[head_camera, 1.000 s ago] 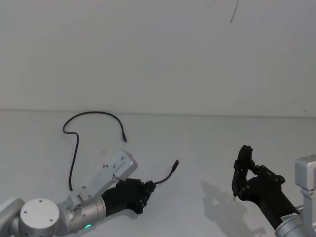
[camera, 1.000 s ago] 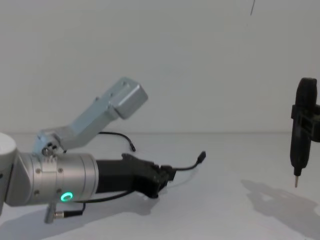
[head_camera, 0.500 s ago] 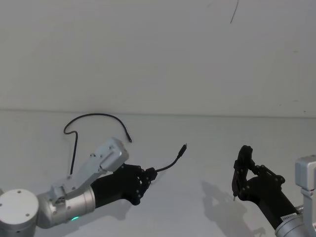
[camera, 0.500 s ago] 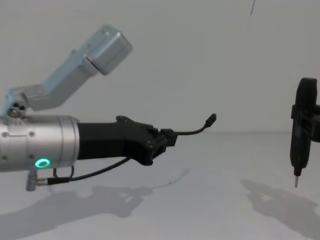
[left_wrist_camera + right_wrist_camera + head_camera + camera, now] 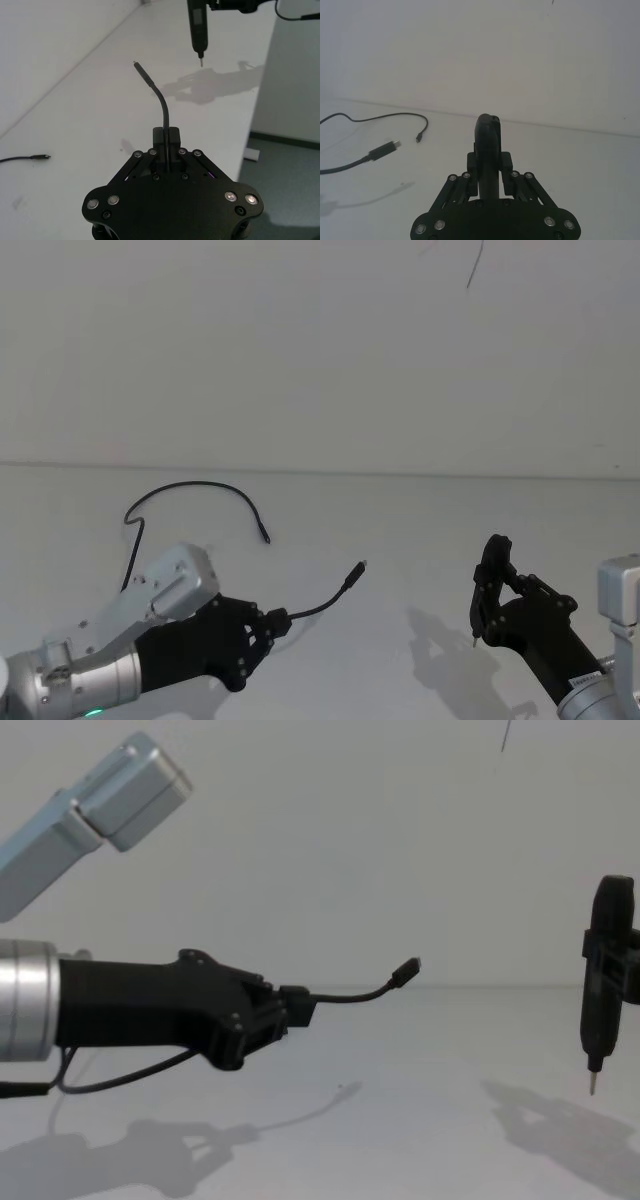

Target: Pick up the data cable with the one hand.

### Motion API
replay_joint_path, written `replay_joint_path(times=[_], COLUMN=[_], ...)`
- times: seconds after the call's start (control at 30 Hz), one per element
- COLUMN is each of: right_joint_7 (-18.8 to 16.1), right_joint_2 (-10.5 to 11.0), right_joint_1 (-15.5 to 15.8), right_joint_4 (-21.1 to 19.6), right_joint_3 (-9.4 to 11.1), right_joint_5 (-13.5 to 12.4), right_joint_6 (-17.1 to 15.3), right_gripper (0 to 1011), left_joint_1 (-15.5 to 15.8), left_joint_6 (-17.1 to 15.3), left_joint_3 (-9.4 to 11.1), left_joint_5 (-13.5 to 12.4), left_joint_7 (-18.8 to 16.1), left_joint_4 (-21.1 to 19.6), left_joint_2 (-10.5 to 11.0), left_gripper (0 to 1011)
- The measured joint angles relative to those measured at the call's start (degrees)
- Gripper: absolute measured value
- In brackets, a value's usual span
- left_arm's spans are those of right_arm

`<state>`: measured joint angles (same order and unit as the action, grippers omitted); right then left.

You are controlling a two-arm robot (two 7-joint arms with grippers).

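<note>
The data cable (image 5: 200, 484) is a thin black cord; its far part lies in a loop on the white table. My left gripper (image 5: 272, 618) is shut on the cable just behind one plug and holds that end above the table. The short free length curves forward out of the fingers (image 5: 162, 102), ending in the small plug (image 5: 406, 969). The cable's other plug (image 5: 41, 157) rests on the table. In the chest view the left gripper (image 5: 300, 1005) hangs well above the surface, casting a shadow below.
My right gripper (image 5: 490, 585) stays at the right, shut on a slim black screwdriver (image 5: 605, 980) that points tip down above the table (image 5: 420, 520). A white wall stands behind the table.
My left gripper has risen off the table and drawn back to the left with the cable end in it. The loop on the table has shifted. The right arm is unchanged.
</note>
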<state>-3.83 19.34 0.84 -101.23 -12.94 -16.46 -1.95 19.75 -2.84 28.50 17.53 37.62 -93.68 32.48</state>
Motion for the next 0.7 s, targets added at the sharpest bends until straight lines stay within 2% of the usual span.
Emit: replay_joint_path(times=[0.13, 0.33, 0.7], right_joint_7=[0.0, 0.0, 0.0], right_joint_2=[0.0, 0.0, 0.0], right_joint_1=[0.0, 0.0, 0.0], right_joint_4=[0.0, 0.0, 0.0], right_joint_3=[0.0, 0.0, 0.0], right_joint_5=[0.0, 0.0, 0.0], right_joint_6=[0.0, 0.0, 0.0], right_gripper=[269, 269, 269], left_joint_1=[-1.3, -2.41, -2.18], left_joint_6=[-0.25, -0.56, -0.82], left_joint_3=[-0.38, -0.37, 1.62], left_joint_5=[0.39, 0.72, 0.82], left_joint_7=[0.02, -0.01, 0.15], left_joint_4=[-1.6, -2.83, -1.96], left_joint_2=[1.59, 2.78, 1.93], left_gripper=[54, 54, 54])
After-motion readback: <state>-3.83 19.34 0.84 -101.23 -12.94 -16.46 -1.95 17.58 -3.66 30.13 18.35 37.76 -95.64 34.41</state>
